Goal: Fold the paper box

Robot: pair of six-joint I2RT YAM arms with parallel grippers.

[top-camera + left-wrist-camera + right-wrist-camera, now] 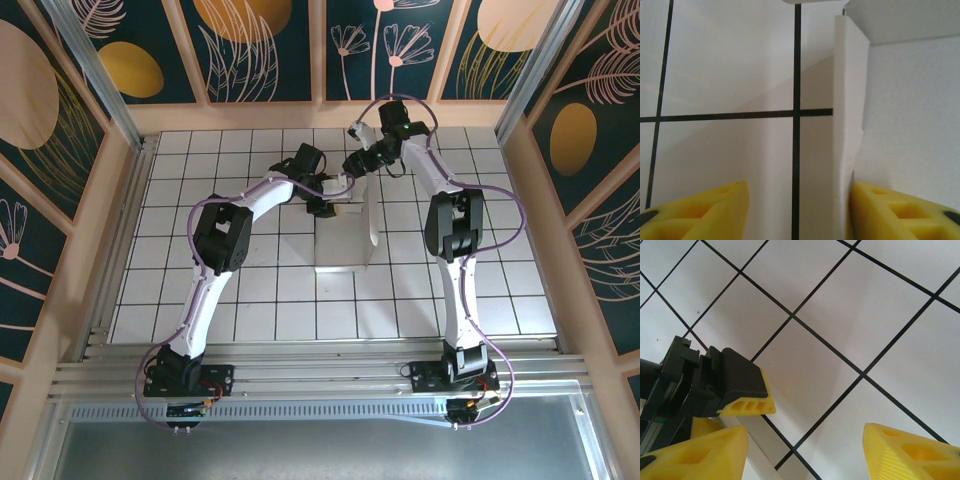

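The paper box [343, 243] is white card lying mid-table, with one tall flap [373, 215] standing along its right side. My left gripper [326, 206] hovers at the box's far edge. In the left wrist view it [797, 192] is open, and an upright white box wall [850, 100] stands between the yellow fingers, close against the right finger [900, 210] and well apart from the left one. My right gripper [356, 166] sits just beyond the box, open [805, 440] over bare tiles. The left gripper's black and yellow fingertip [742, 385] shows beside it.
The white tiled floor [250, 300] with black grid lines runs out to wooden walls on three sides. An aluminium rail [320, 375] carries both arm bases at the near edge. The two wrists are close together above the box's far end.
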